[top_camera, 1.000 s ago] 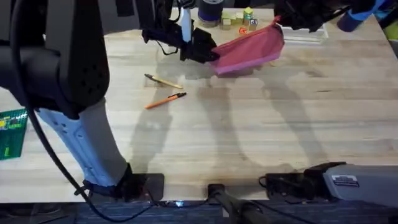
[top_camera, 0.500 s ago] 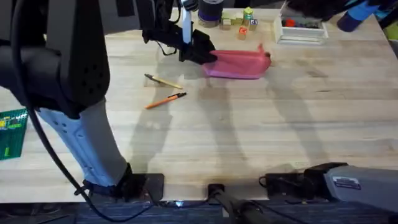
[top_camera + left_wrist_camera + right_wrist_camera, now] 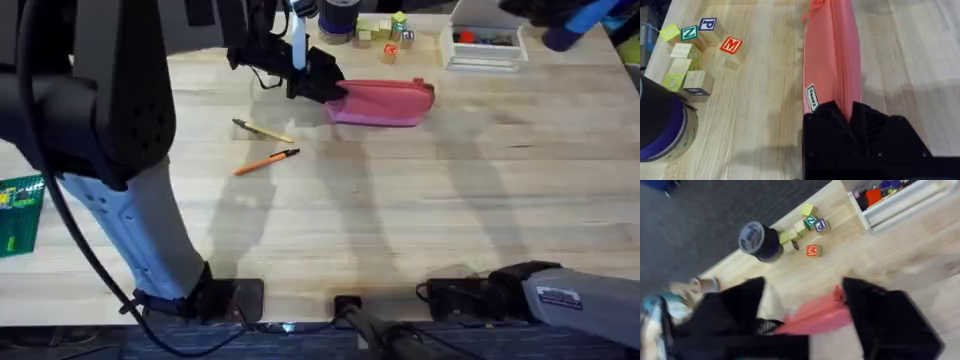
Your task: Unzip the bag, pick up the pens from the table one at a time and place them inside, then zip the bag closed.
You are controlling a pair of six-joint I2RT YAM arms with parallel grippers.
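- The pink bag point(image 3: 385, 102) was held upright over the table point(image 3: 450, 210), at the far side, near the middle.
- The left gripper point(image 3: 850, 115) was closed on the left end of the bag; its black fingers point(image 3: 827, 122) pinched the fabric next to a small white label point(image 3: 811, 98).
- In the left wrist view, the bag point(image 3: 835, 55) stretched away from the fingers, and its zipper ran along the top.
- The right gripper point(image 3: 802, 305) was above the table with its jaws wide apart, holding nothing; the bag point(image 3: 815, 315) was seen between its two fingers, farther below.
- Two pens lay on the table, apart from the bag, on its near left side: the tan pen point(image 3: 262, 131) and the orange pen point(image 3: 266, 162), near each other but not touching.
- Letter blocks point(image 3: 695, 55) and a dark roll of tape point(image 3: 660, 130) stood beyond the bag.
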